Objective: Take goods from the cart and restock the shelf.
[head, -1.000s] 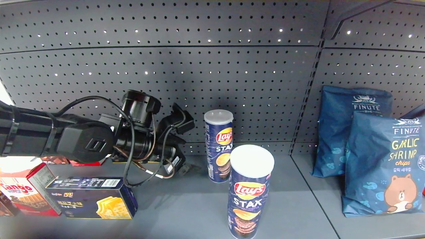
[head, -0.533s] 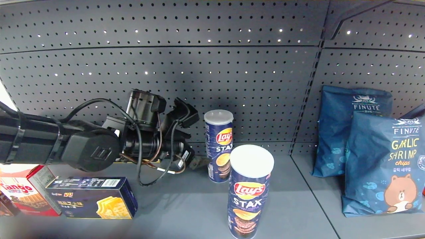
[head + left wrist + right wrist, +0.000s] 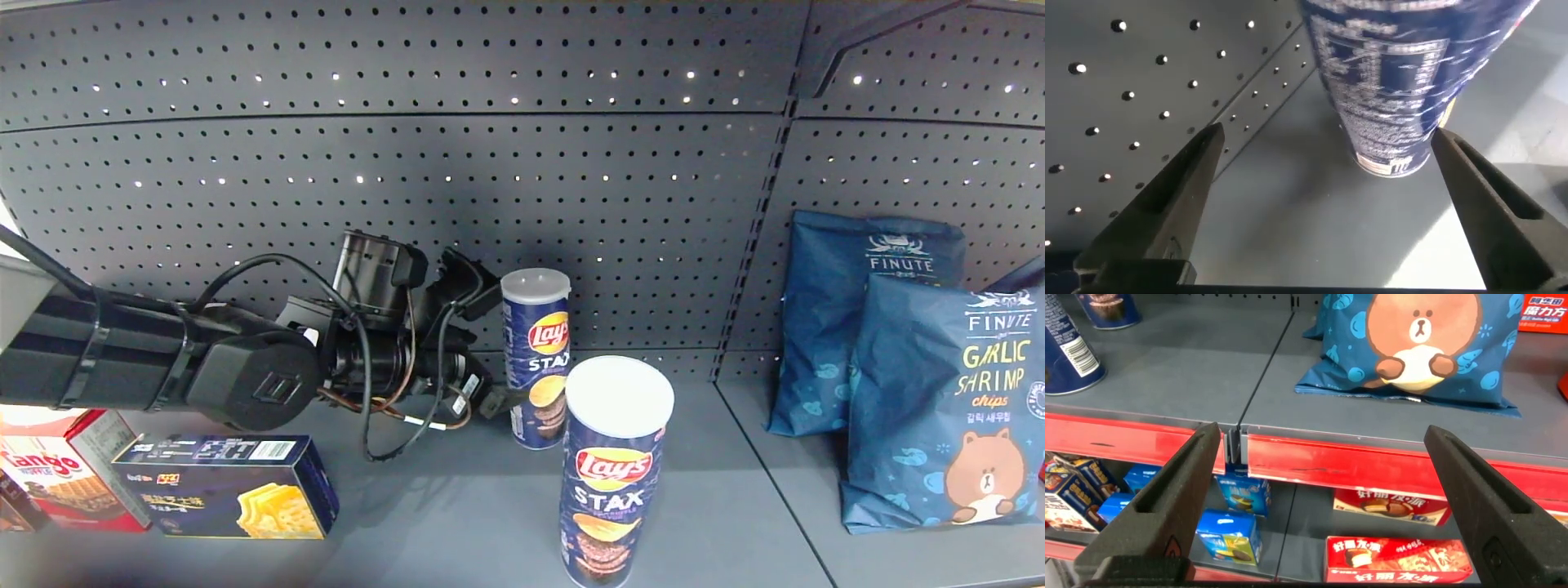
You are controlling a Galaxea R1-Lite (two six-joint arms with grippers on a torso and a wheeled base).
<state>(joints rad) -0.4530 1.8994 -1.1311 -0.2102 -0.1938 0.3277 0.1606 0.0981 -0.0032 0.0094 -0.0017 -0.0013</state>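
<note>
Two blue chip cans stand on the grey shelf (image 3: 457, 523): a rear can (image 3: 536, 359) near the pegboard and a front can (image 3: 616, 474) closer to me. My left gripper (image 3: 494, 347) is open just left of the rear can, one finger towards its pegboard side and the other towards its front side. In the left wrist view the rear can (image 3: 1396, 82) stands just ahead of the open left gripper (image 3: 1327, 135), between the lines of its fingers. My right gripper (image 3: 1323, 434) is open and holds nothing, in front of the shelf's red front edge (image 3: 1372, 461).
A blue cracker box (image 3: 229, 486) and a red box (image 3: 57, 478) lie at the shelf's left. Blue snack bags (image 3: 939, 408) stand at the right, one with a bear (image 3: 1421, 343). The pegboard wall (image 3: 522, 163) is close behind. Boxed goods (image 3: 1388, 555) fill the lower shelf.
My left arm has moved right along the shelf, bringing its open gripper a little closer to the rear can. The cans have stayed in place.
</note>
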